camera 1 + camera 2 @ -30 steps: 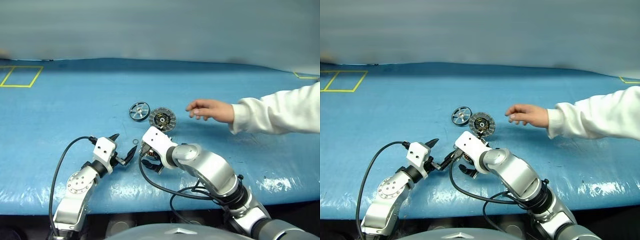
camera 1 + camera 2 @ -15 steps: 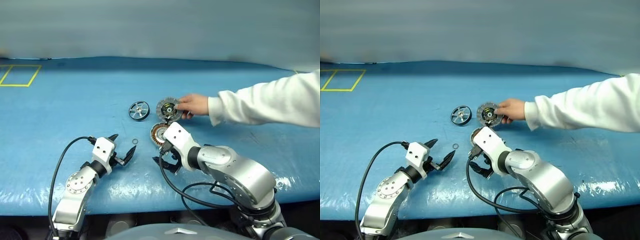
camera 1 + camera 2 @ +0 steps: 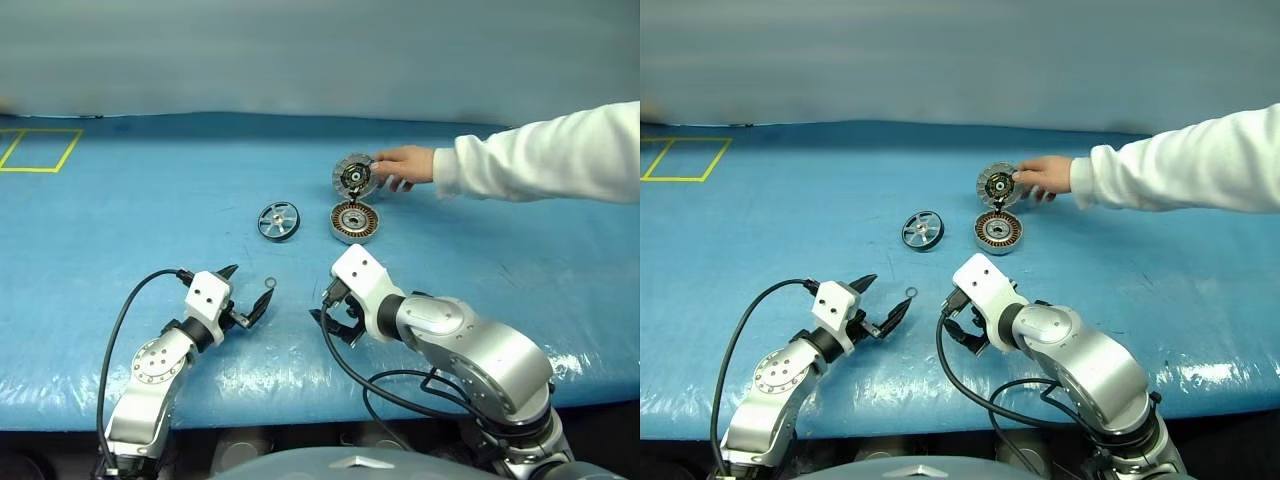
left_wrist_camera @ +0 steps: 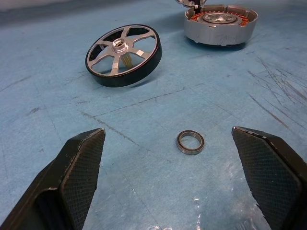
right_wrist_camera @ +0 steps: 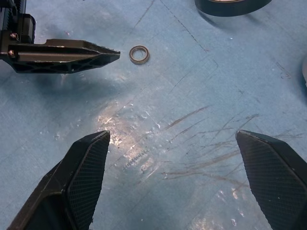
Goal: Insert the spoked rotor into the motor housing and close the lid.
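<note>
Near the centre of the head views, on the blue bench [image 3: 120, 210], the spoked rotor [image 3: 278, 221] lies to the left of the motor housing [image 3: 354, 221], apart from it. Just above the housing in the frame, a person's hand [image 3: 405, 165] in a white sleeve holds the lid [image 3: 353, 178] tilted up on edge. A small metal ring [image 4: 190, 142] lies loose on the bench lower in the frame, just beyond the left end effector [image 3: 248, 291].

Both end effectors are released and hold nothing. The left one is spread wide with the ring in the gap ahead of it, and the right end effector [image 3: 335, 318] gapes over bare bench in the lower middle of the frame.

The rotor looks like rigid metal, light for its size but hard and smooth, so it may slip between the textured black fingers [image 4: 79, 167]. In the left wrist view it sits tilted, propped on something under its hub. The dark outer rim seems the safest place to pinch, across its width, keeping clear of the silver spokes. The housing's copper windings look easy to damage, so it is best gripped by its bare outer wall. The lid is thin and probably best taken by its ribbed edge.
</note>
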Motion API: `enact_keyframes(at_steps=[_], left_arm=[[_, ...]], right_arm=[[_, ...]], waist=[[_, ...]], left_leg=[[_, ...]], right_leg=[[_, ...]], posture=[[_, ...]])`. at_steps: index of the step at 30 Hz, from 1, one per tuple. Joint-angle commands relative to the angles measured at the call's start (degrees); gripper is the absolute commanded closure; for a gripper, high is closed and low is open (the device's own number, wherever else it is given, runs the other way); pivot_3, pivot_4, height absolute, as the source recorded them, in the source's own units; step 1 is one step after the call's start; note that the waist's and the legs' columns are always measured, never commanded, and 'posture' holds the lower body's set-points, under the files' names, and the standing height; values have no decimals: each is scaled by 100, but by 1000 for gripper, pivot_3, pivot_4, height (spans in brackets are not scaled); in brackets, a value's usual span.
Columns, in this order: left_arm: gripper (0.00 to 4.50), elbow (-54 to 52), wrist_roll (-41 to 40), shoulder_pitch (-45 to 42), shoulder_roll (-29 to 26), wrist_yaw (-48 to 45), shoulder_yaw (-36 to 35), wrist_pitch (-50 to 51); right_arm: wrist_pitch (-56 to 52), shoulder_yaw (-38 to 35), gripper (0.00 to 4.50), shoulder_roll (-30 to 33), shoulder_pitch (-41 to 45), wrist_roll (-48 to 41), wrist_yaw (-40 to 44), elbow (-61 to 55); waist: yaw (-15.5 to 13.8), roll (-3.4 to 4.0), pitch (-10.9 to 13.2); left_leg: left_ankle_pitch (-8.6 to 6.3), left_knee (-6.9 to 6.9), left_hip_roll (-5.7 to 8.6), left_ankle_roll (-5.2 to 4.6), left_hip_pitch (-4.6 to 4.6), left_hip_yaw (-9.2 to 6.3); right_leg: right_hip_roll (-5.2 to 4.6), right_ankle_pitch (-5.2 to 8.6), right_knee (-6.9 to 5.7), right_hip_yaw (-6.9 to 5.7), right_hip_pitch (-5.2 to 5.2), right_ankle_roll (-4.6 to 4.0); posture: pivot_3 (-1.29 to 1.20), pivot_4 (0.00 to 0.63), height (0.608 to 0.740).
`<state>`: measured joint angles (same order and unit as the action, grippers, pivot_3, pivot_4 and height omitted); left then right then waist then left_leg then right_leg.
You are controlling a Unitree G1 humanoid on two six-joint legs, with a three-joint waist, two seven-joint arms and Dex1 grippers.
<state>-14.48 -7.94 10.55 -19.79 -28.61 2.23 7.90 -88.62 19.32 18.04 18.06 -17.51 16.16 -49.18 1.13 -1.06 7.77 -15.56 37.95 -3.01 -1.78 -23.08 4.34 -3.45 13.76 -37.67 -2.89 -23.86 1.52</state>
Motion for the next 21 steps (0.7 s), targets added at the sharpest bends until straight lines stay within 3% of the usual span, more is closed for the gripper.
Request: enact_keyframes(at_steps=[1,5,11,15,21], left_arm=[[0,-40,-52,-34,-17,-29,-44,-144],[0,10,-48,-44,-14,-50,-46,-178],[0,86,-45,-64,-9,-65,-26,-238],[0,126,-42,-73,-3,-83,-11,-288],[0,193,-34,-89,31,-106,34,-372]], right_arm=[[106,-104,79,-4,7,-72,-34,-121],[111,-106,79,29,38,-97,-37,-80],[203,214,79,564,455,-106,67,289],[942,399,79,916,982,151,131,1135],[2268,722,79,965,1696,752,227,2959]], waist=[[0,0,0],[-1,0,0],[1,0,2],[12,1,6],[3,0,7]], left_leg=[[0,0,0,0,0,0],[0,1,0,0,0,0],[0,5,1,-1,0,1],[0,6,1,-1,1,2],[0,4,3,-2,0,4]], right_leg=[[0,0,0,0,0,0],[0,0,0,0,0,1],[-1,-1,0,1,1,1],[2,-1,-2,1,1,1],[7,-5,-2,9,0,7]], posture=[[0,150,740],[0,150,740],[0,150,740],[0,150,740],[0,150,740]])
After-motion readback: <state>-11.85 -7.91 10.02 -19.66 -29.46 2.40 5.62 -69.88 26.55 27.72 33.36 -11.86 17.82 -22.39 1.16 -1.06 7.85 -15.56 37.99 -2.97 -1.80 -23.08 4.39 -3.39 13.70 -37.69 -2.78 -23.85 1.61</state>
